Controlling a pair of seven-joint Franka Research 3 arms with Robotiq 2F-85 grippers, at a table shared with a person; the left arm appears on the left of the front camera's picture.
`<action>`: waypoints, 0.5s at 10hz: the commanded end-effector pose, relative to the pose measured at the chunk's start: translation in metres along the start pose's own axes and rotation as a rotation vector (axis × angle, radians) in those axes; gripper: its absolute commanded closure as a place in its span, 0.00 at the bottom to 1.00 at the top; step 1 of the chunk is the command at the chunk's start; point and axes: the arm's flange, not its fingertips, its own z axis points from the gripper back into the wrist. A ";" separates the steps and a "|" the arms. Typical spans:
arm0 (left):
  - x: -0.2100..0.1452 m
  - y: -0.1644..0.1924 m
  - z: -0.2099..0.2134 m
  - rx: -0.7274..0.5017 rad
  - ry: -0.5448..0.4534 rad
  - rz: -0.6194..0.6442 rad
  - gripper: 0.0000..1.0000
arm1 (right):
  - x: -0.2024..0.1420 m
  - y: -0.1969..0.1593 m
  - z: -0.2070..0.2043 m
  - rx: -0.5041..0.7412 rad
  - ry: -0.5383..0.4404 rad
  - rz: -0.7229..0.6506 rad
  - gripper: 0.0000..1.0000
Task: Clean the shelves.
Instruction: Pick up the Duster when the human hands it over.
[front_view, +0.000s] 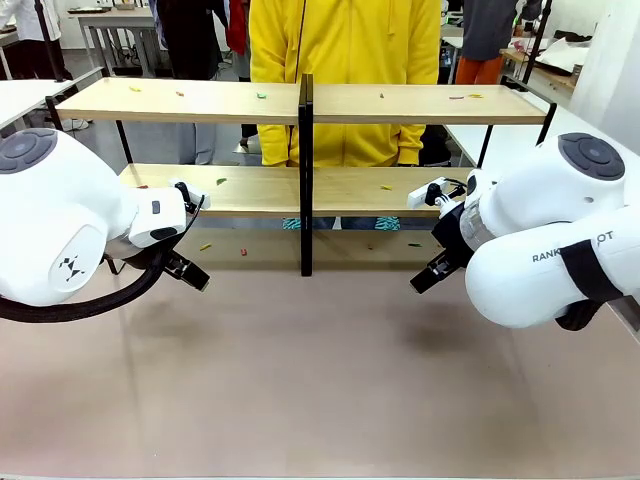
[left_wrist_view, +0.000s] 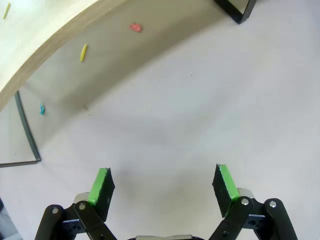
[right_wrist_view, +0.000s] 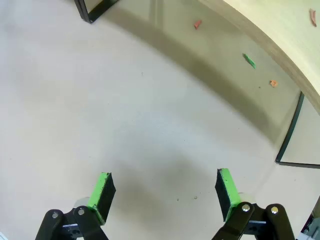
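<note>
- The shelves (front_view: 200, 105) stand across the far half of the table (front_view: 320, 380). Their long axis runs left to right, square to the reach of both arms.
- Small coloured scraps (front_view: 260, 96) dot the upper board, a few lie on the lower board (front_view: 260, 192), and more lie on the table beneath it.
- The left gripper (front_view: 190, 272) hangs low, just short of the shelves' left half, jaws apart and empty. In its wrist view, the left gripper (left_wrist_view: 165, 180) faces bare table, with the board edge (left_wrist_view: 45, 35) ahead and a yellow scrap (left_wrist_view: 83, 52) under it.
- The right gripper (front_view: 428, 277) mirrors it before the right half, also spread wide and holding nothing. In its wrist view, the right gripper (right_wrist_view: 162, 182) has the board (right_wrist_view: 280, 30) ahead and a green scrap (right_wrist_view: 249, 61) on the table below.
- Each arm looks about equally near its own half, so neither has the clear advantage.
- Both grippers sit below the lower board, so its front edge would probably have to be cleared to reach scraps on top.
- The black post (front_view: 306, 170) divides the two halves and would likely block a sweep across the middle.
- A person (front_view: 345, 60) in yellow stands close behind the shelves.
</note>
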 end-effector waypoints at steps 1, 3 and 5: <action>0.000 0.000 0.000 0.000 0.000 0.000 0.00 | 0.000 0.000 0.000 0.000 0.000 0.000 0.00; -0.021 0.017 0.082 -0.228 -0.157 -0.138 0.00 | -0.003 -0.023 0.051 0.052 -0.017 0.002 0.00; -0.064 0.042 0.170 -0.309 -0.302 -0.238 0.00 | -0.021 -0.054 0.123 0.134 -0.105 -0.009 0.00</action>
